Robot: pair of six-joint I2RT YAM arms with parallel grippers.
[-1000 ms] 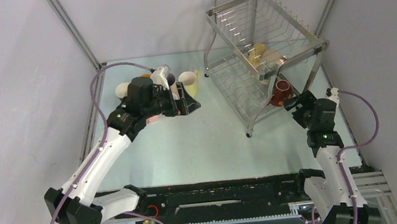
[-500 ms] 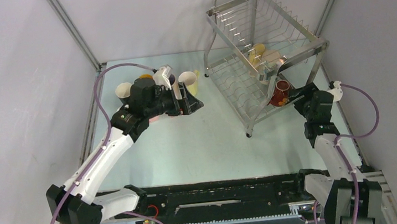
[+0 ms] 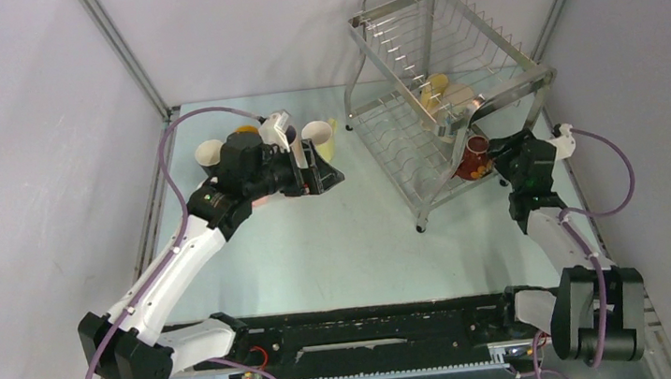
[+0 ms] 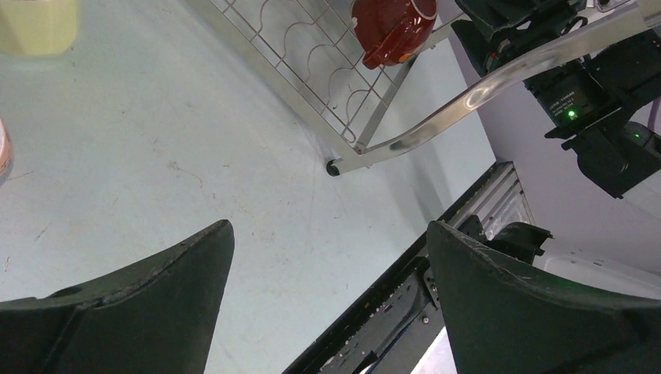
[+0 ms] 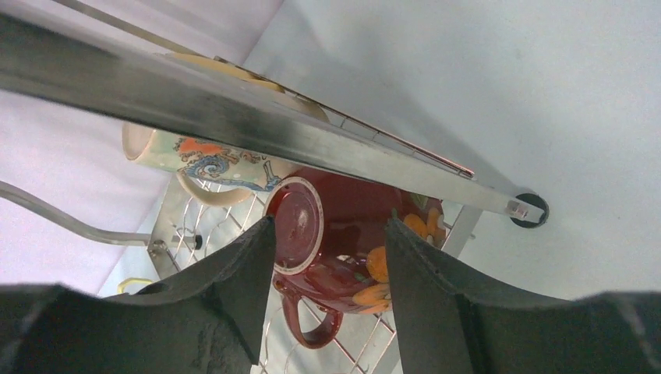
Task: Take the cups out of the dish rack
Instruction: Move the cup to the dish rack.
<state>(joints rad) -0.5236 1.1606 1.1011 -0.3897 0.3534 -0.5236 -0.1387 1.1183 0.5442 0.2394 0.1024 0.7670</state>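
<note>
Top external view: the left hand (image 3: 319, 178) hangs over the counter (image 3: 347, 245) with its fingers spread wide and nothing between them. Close on the far side of that hand stand unloaded cups: a pale yellow cup (image 3: 319, 137) just off its fingertips, and a cream cup (image 3: 207, 152) back by its wrist. More cups sit between these two, partly hidden by the arm.

Well off to that hand's right stands the dish rack (image 3: 448, 46), upright on the counter. The right hand (image 3: 495, 149) is pushed up against the rack's lower tier from the right. A dark red mug (image 3: 474, 158) with orange markings stands upside down there, right at this hand's fingertips. A yellow mug (image 3: 434, 91) rests deeper in the rack, beyond the hand.

From the right wrist, the two fingers stand apart and the red mug's round base shows in the gap between them. The mug's body looks wider than that gap. Whether either pad touches it I cannot tell. A patterned cream mug (image 5: 210, 160) stands upside down beyond the red one, to the left of the fingers, under a chrome rail (image 5: 195, 97) of the rack.
</note>
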